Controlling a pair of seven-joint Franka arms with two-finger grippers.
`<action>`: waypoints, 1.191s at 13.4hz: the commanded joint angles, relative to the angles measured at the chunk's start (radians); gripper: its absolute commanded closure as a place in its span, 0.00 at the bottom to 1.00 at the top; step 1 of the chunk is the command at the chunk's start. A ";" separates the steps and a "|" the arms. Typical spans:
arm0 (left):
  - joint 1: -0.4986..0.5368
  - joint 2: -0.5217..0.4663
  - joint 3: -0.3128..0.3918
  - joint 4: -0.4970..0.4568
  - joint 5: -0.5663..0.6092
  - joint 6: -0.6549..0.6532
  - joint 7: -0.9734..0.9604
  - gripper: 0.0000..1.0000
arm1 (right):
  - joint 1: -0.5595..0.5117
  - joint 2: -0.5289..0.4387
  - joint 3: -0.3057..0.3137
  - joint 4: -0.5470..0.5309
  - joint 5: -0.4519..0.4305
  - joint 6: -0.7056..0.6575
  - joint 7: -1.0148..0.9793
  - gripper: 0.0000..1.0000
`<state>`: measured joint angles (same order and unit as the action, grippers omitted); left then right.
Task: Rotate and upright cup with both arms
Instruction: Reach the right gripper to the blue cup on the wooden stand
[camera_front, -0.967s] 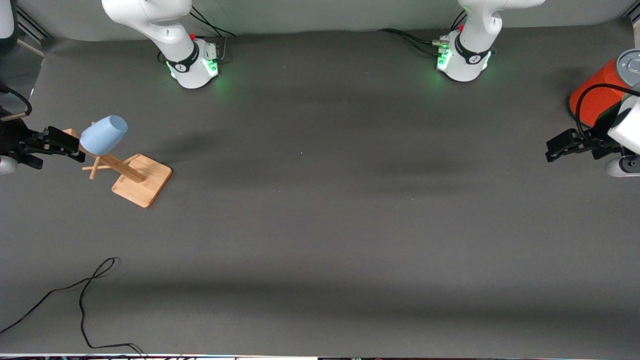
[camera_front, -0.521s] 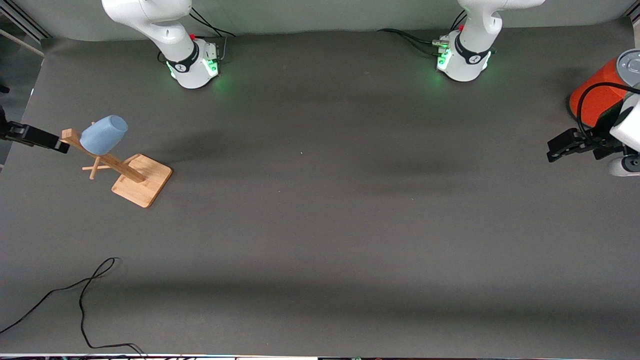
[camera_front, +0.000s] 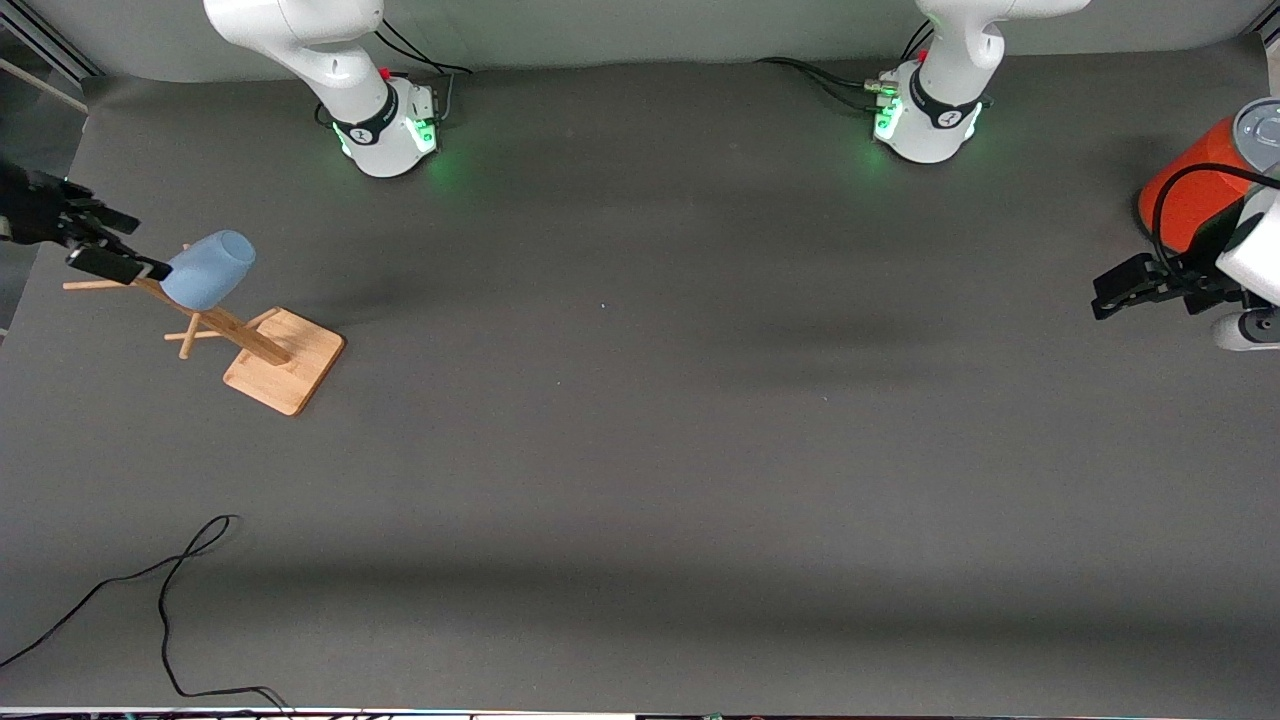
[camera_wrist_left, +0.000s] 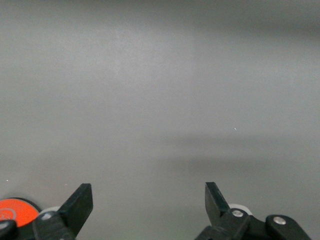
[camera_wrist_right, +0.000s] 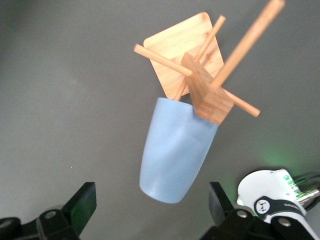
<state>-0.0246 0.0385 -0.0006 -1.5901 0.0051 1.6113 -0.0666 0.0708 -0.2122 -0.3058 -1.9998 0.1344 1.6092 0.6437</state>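
Wooden rack (camera_front: 262, 345), orange can (camera_front: 1190, 195), black cable (camera_front: 165, 600).

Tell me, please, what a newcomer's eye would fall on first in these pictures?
First the light-blue cup, hung mouth-down on a peg of the wooden rack at the right arm's end of the table, with the open right gripper right beside it above the rack's top. Next the orange-red can at the left arm's end, where the open left gripper waits over bare table close to it.

Front cam high, faces both bases; wrist cams look down; front & right-wrist share cup (camera_front: 208, 270) (camera_wrist_right: 176, 150).
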 joint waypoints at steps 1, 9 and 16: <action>0.000 -0.011 0.002 0.006 -0.004 -0.017 -0.002 0.00 | 0.003 -0.085 -0.010 -0.149 0.008 0.121 0.048 0.00; -0.003 -0.017 -0.001 0.004 -0.004 -0.021 -0.013 0.00 | -0.003 -0.039 -0.044 -0.226 0.074 0.222 0.050 0.00; -0.020 -0.066 -0.010 -0.017 -0.007 -0.054 -0.016 0.00 | -0.002 -0.006 -0.069 -0.223 0.080 0.210 0.045 0.44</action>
<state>-0.0331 -0.0016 -0.0174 -1.5884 0.0046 1.5644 -0.0694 0.0668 -0.2196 -0.3740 -2.2229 0.1998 1.8105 0.6738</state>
